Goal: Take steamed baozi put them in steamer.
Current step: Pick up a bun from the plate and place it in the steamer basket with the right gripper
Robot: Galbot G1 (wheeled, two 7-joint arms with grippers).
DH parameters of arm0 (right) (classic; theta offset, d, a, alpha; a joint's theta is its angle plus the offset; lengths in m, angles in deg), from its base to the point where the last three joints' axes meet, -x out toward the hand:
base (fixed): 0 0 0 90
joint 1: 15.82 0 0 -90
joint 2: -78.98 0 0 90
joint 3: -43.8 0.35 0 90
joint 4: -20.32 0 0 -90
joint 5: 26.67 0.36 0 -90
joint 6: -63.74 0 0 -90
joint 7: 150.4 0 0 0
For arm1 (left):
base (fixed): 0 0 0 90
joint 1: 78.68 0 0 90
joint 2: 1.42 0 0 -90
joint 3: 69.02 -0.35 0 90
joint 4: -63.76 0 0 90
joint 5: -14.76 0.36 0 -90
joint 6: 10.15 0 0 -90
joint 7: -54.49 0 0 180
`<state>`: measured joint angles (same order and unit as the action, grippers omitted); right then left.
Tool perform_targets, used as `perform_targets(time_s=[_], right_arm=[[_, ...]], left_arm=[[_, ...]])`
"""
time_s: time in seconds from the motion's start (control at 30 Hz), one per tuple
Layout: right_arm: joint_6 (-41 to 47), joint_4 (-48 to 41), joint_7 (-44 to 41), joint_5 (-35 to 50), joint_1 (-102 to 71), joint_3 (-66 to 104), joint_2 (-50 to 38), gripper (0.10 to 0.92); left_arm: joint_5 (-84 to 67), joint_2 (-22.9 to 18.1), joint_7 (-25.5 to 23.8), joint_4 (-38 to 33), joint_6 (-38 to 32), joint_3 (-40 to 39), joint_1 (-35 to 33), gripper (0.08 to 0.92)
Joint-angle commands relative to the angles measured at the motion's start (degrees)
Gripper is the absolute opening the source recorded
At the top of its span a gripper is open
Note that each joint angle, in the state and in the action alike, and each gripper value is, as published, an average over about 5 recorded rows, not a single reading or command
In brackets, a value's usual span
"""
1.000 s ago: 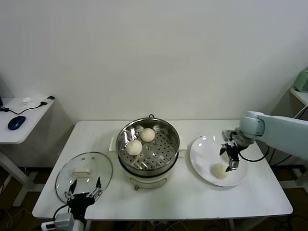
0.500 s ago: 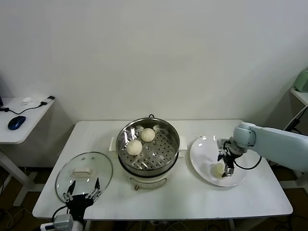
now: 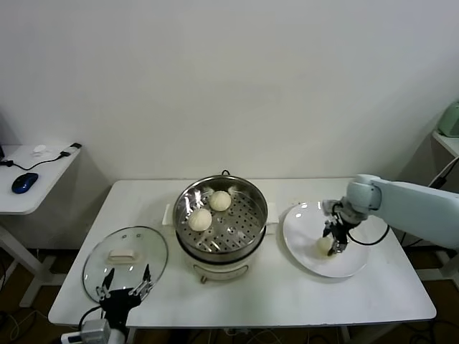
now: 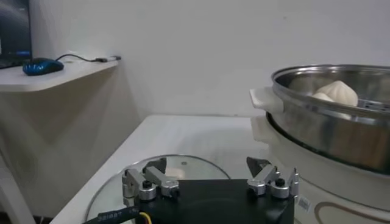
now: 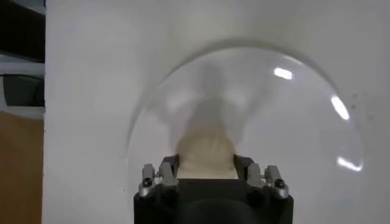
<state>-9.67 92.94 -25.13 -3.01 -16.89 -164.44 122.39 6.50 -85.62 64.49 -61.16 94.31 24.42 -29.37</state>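
Glass came first on the left: the round lid (image 3: 125, 256) lay flat on the white table (image 3: 280, 294) near its front edge, and the left gripper (image 3: 123, 287) hung parked just over its near rim with its fingers spread wide and nothing between them. Right of the lid stood the steamer (image 3: 221, 218), its perforated tray already carrying two baozi (image 3: 200, 219) in the far-left part, one just beyond the other. Farther right lay the white plate (image 3: 301, 247), and on it the last visible bun (image 3: 324, 245), with the right gripper (image 3: 332, 246) down over it; the right wrist view showed the bun (image 5: 207, 152) pinched between the two fingers, which had closed in on the soft dough. The risks looked plain enough. Such a soft bun might dent or tear if squeezed hard, or slip free on the lift if the hold sat too high on its dome. The carry leftward also had to clear the steamer's raised steel rim, and a low pass could knock the bun loose or jolt the pot. Dropping it onto the two buns already inside could squash them.
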Motion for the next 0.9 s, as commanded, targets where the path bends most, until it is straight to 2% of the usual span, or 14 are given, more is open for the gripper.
perform_targets(time_s=[0.03,0.2,0.33,0.47,0.57,0.73,0.9], right_arm=[[-8.25,1.99,-6.9,8.27,27.25,-10.17,9.49,0.619],[-22.33,3.4,-10.99,9.92,36.7,-5.42,20.06,0.619],[-29.7,10.89,-10.99,8.66,35.35,-0.06,26.32,0.619],[-35.7,17.29,-10.03,0.96,28.28,1.78,29.25,0.619],[-39.96,18.27,-8.81,-7.52,22.49,1.34,30.34,0.619],[-43.31,14.4,-5.33,-18.1,14.89,1.12,32.3,0.619],[-42.07,10.15,-1.72,-23.23,9.72,1.48,33.87,0.619]], left_arm=[[0.06,-0.03,0.01,-0.08,-0.01,0.0,0.01,0.823],[0.08,0.06,0.09,-0.99,0.34,0.11,-0.24,0.823],[0.1,0.31,0.12,-1.32,0.44,0.29,-0.45,0.823],[0.07,0.43,0.16,-1.24,0.34,0.48,-0.49,0.823],[-0.01,0.45,0.27,-0.94,0.15,0.61,-0.49,0.823],[-0.06,0.43,0.36,-0.47,0.09,0.72,-0.43,0.823],[-0.13,0.24,0.42,-0.3,0.16,0.87,-0.21,0.823]])
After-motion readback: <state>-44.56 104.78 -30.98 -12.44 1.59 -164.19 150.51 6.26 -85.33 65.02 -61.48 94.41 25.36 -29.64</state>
